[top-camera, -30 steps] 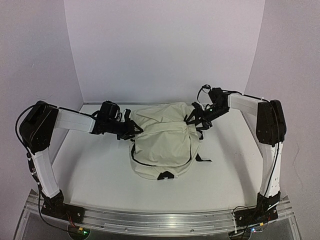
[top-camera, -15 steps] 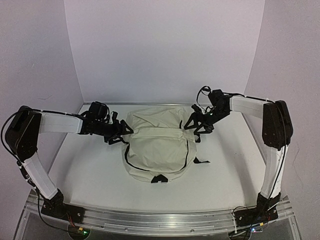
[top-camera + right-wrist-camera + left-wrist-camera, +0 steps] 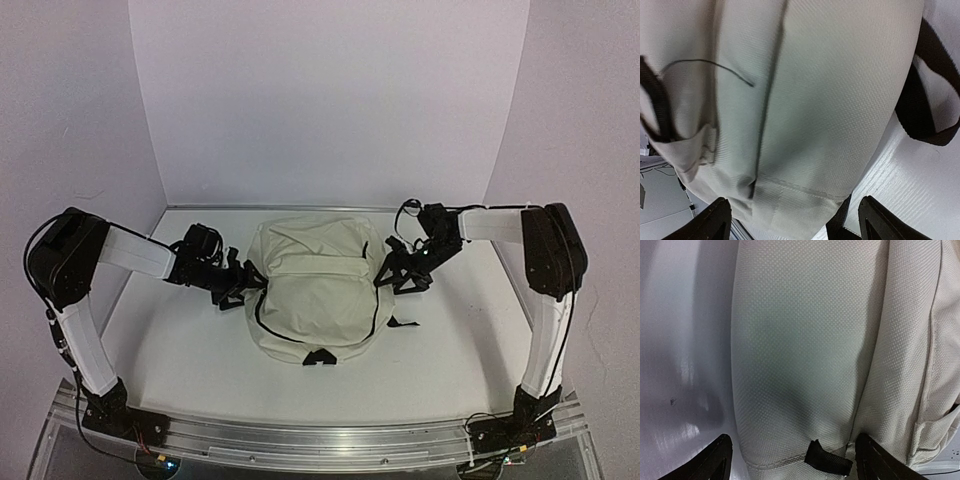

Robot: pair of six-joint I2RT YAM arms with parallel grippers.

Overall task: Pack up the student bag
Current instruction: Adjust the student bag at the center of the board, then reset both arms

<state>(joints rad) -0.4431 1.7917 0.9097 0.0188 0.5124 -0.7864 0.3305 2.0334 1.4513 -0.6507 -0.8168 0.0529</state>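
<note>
— Far along?

— Seemingly near the end. See the student bag (image 3: 318, 295) lying plump on the table (image 3: 170, 345), directly between the two grippers, with the front zipper (image 3: 257, 318) apparently run shut. No loose item in sight near either hand.

— And the grippers?

— Find the left gripper (image 3: 240, 288) spread wide at one side of the bag, fabric just ahead of its fingertips, nothing pinched. Same for the right gripper (image 3: 392, 275) at the opposite side: wide apart, cream cloth just ahead, holding nothing.

— Left to do?

— Probably little, perhaps only backing both hands off. Judged from the closed look alone, though.

— Anything hidden?

— Plenty. No view of the contents. Hard to trace the main zipper from above, so impossible to confirm as fully closed. Too close in the wrist views: only weave and seams, plus a black tab (image 3: 827, 464) between the left fingertips and a black strap (image 3: 927, 117) looping off to one side of the right gripper. Cannot settle whether the fingertips brush the fabric.
</note>
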